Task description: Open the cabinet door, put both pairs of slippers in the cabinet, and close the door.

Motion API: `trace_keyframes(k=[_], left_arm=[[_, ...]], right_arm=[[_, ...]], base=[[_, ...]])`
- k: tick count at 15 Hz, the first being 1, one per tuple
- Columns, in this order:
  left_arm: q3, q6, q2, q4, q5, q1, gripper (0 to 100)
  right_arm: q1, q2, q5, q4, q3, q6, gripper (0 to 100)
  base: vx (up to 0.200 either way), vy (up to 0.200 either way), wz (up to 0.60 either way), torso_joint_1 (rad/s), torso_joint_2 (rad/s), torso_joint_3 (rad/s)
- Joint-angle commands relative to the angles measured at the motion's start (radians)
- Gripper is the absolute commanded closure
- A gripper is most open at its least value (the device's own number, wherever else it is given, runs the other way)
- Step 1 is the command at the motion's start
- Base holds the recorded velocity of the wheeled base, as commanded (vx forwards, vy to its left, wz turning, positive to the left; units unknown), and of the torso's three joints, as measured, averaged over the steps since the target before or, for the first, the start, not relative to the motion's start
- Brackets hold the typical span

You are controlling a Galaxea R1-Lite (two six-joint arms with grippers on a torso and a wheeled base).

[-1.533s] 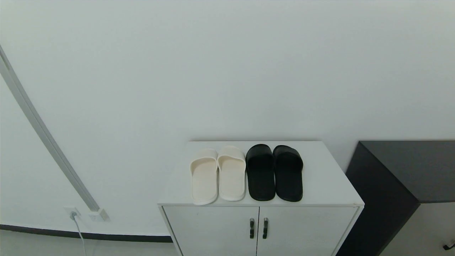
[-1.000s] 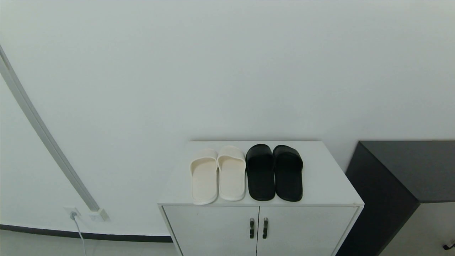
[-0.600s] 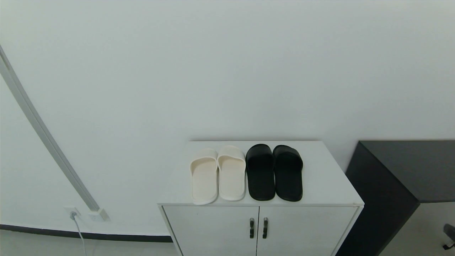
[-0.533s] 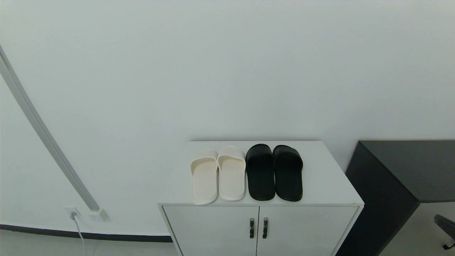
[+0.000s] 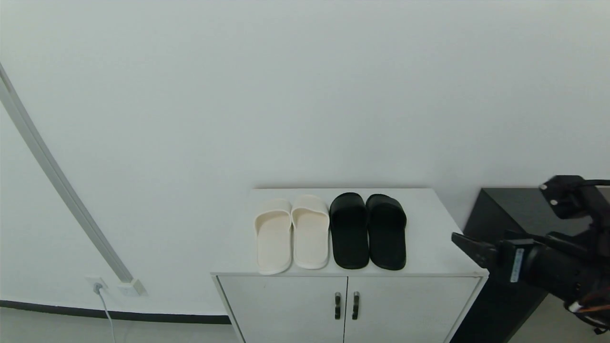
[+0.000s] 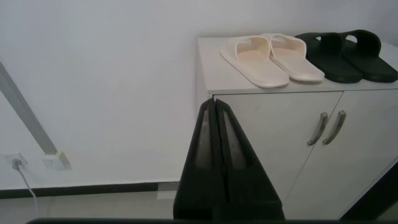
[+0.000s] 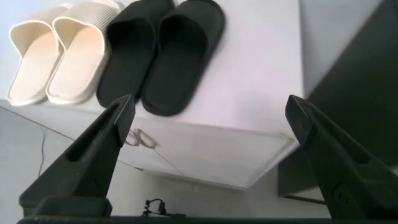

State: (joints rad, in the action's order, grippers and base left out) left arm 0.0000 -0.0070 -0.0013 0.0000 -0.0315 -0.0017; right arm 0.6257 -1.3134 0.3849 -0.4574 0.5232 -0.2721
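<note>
A white cabinet (image 5: 443,247) stands against the wall with both doors shut and its two handles (image 5: 346,305) side by side. On its top lie a pair of white slippers (image 5: 291,236) and, to their right, a pair of black slippers (image 5: 368,231). My right gripper (image 5: 472,247) hangs open and holds nothing, by the cabinet's right front corner at top height. In the right wrist view the right gripper (image 7: 210,102) frames the black slippers (image 7: 158,56) and the cabinet top. My left gripper (image 6: 214,112) is shut on nothing, low and left of the doors (image 6: 273,143).
A black cabinet (image 5: 514,205) stands close to the right of the white one, behind my right arm. On the wall at the left are a slanted grey conduit (image 5: 57,176) and a socket with a plugged cable (image 5: 97,287).
My right arm has come up into the head view from the lower right, reaching the cabinet's right front corner. The slippers and the doors have not moved.
</note>
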Motion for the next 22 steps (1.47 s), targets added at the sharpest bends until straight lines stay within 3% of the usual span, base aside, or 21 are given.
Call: trace_keyframes(k=[1, 5, 8, 11, 17, 22], left_arm=[[0.0, -0.001, 0.001, 0.0, 0.001, 0.0, 100], [0.0, -0.001, 0.001, 0.0, 0.001, 0.0, 100], [0.0, -0.001, 0.001, 0.0, 0.001, 0.0, 100], [0.0, -0.001, 0.001, 0.0, -0.001, 0.0, 100], [0.0, 0.002, 0.001, 0.002, -0.002, 0.0, 100], [0.0, 0.002, 0.001, 0.002, -0.002, 0.0, 100]], right_arm=[[0.052, -0.181, 0.028, -0.003, 0.112, -0.024, 0], [0.184, -0.368, 0.172, -0.018, 0.278, -0.091, 0], [0.203, -0.5, 0.244, -0.076, 0.33, -0.099, 0], [0.198, -0.63, 0.29, -0.237, 0.328, -0.091, 0], [0.132, -0.843, 0.305, -0.371, 0.432, -0.047, 0], [0.081, -0.972, 0.301, -0.382, 0.587, 0.008, 0]], base=[[0.0, 0.0, 0.0, 0.0, 0.0, 0.0], [0.0, 0.0, 0.0, 0.0, 0.0, 0.0], [0.0, 0.0, 0.0, 0.0, 0.0, 0.0], [0.0, 0.0, 0.0, 0.0, 0.0, 0.0], [0.0, 0.0, 0.0, 0.0, 0.0, 0.0], [0.0, 0.0, 0.0, 0.0, 0.0, 0.0]])
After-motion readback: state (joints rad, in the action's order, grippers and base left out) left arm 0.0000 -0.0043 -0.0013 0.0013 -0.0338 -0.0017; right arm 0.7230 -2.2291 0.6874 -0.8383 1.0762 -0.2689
